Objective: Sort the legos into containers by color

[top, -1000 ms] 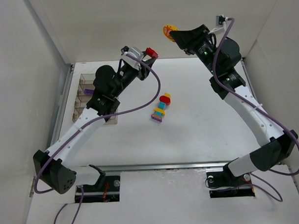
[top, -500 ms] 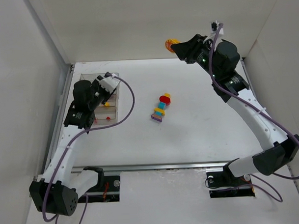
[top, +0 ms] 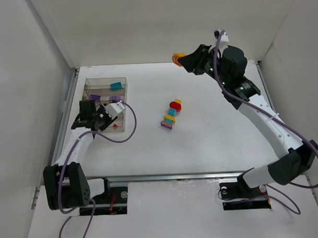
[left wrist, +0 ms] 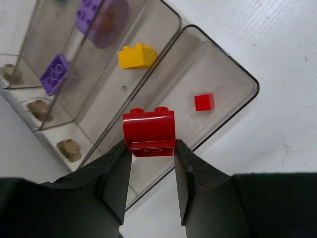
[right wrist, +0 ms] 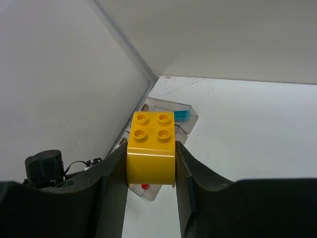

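Note:
My left gripper [left wrist: 151, 148] is shut on a red brick [left wrist: 148, 131] and holds it above the near end of the clear four-compartment organizer [left wrist: 210, 62]. In the left wrist view, that end compartment holds a small red brick [left wrist: 203, 102]. The one beside it holds a yellow brick [left wrist: 136, 55], and the one after that holds purple bricks [left wrist: 53, 73]. In the top view the left gripper [top: 107, 114] hangs over the organizer [top: 105, 79]. My right gripper [top: 180, 58] is raised at the back, shut on a yellow brick [right wrist: 151, 146]. A cluster of loose legos [top: 172, 114] lies mid-table.
A teal brick [top: 115, 85] lies in the organizer's far compartment; it also shows in the right wrist view [right wrist: 181, 116]. White walls enclose the table on the left, back and right. The left arm is folded back close to the left wall.
My left arm has swung left and down from high near the back to over the organizer, still holding the red brick. My right gripper has shifted slightly left and lower with the yellow brick.

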Available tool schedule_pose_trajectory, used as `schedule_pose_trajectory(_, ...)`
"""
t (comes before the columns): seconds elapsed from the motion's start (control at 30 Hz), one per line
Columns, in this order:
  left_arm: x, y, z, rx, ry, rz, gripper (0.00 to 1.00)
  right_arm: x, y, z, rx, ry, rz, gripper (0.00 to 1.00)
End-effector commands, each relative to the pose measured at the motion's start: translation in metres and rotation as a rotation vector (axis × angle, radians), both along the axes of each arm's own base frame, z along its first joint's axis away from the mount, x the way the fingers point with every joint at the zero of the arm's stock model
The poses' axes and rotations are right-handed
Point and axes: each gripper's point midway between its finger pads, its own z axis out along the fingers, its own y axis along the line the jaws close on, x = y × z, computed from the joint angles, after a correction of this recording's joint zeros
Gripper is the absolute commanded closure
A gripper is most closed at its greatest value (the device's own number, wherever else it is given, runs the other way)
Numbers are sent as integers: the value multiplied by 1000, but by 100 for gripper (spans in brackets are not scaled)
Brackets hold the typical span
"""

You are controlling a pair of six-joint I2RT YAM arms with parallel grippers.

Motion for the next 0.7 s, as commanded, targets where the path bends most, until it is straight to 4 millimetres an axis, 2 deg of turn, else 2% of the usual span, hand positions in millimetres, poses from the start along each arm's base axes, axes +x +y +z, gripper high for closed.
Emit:
schedule_pose_trajectory(0.0, 9, -9, -4, -7, -45, -78, 100, -4, 3, 9, -8, -46, 12, 100)
schedule_pose_trajectory(0.13, 13, -2, -22, 3, 8, -51, 100, -2, 3, 7, -20, -43, 11, 100)
schedule_pose_trajectory(0.17, 13, -2, -22, 3, 9, -51, 97, 0, 4, 7, -20, -43, 11, 100)
schedule_pose_trajectory(0.2, 10, -2, -27, 1, 31, -51, 85, 0, 4, 5, -31, -41, 11, 100)
schedule_pose_trajectory(0.3, 15, -2, -24, 3, 10, -51, 72, 4, 8, 2, -44, -36, 23, 100)
schedule_pose_trajectory(0.33, 17, -2, -21, 4, 1, -51, 57, 5, 11, -3, -49, -26, 36, 100)
schedule_pose_trajectory(0.4, 17, -4, -17, -3, -9, -58, 42, 3, 12, 2, -45, -36, 46, 100)
schedule_pose_trajectory(0.43, 17, -4, -17, -3, -9, -58, 39, 7, 14, -3, -50, -25, 47, 100)
schedule_pose_trajectory(0.53, 20, -4, -10, -8, -28, -52, 31, 5, 15, 1, -54, -41, 57, 100)
schedule_pose_trajectory(0.6, 20, -5, 0, -12, -51, -59, 31, 7, 17, -4, -66, -38, 66, 100)
schedule_pose_trajectory(0.67, 23, -9, 15, -26, -84, -75, 31, 4, 19, 0, -82, -64, 90, 100)
